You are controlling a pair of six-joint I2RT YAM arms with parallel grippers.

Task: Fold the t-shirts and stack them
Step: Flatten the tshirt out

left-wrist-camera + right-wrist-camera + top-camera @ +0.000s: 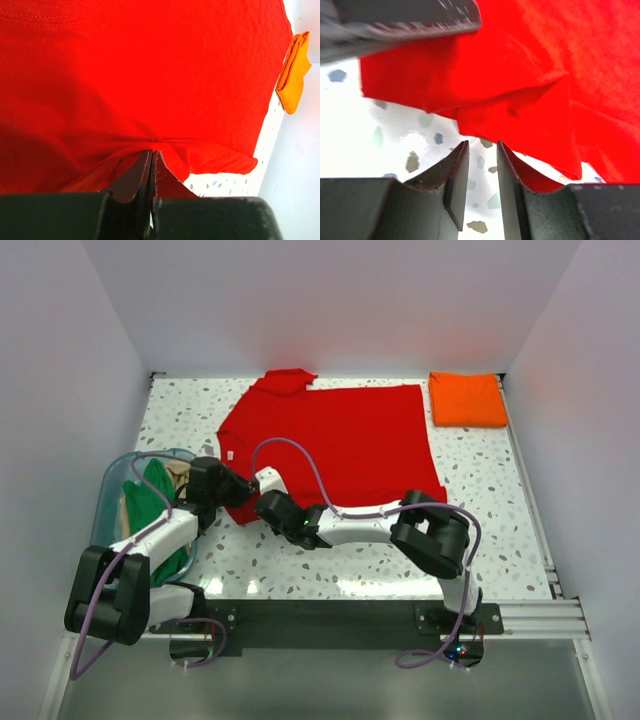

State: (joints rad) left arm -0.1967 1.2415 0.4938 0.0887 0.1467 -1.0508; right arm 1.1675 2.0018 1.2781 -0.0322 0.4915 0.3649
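Two arms meet at the near-left corner of a red t-shirt (340,435) that lies spread across the middle of the counter (490,510). The left pincer (151,153) is closed tight on a pinch of the red edge, the cloth puckering into its tips. Just beside it, the right pincer (482,146) stands a narrow slot apart with speckled counter showing through the gap. It appears to have hold of nothing, though a fold of the red cloth lies just beyond its fingertips. An orange t-shirt (467,400) sits folded in the far-right corner, while a green t-shirt (150,508) and a tan t-shirt (178,476) wait in the clear tub (108,495) at the counter's near-left corner. The likely hazard is that, with only one side gripped, a lift would drag the shirt askew and bunch it. A right pincer closing from here may also catch a single layer or miss the edge altogether — spoiling the fold
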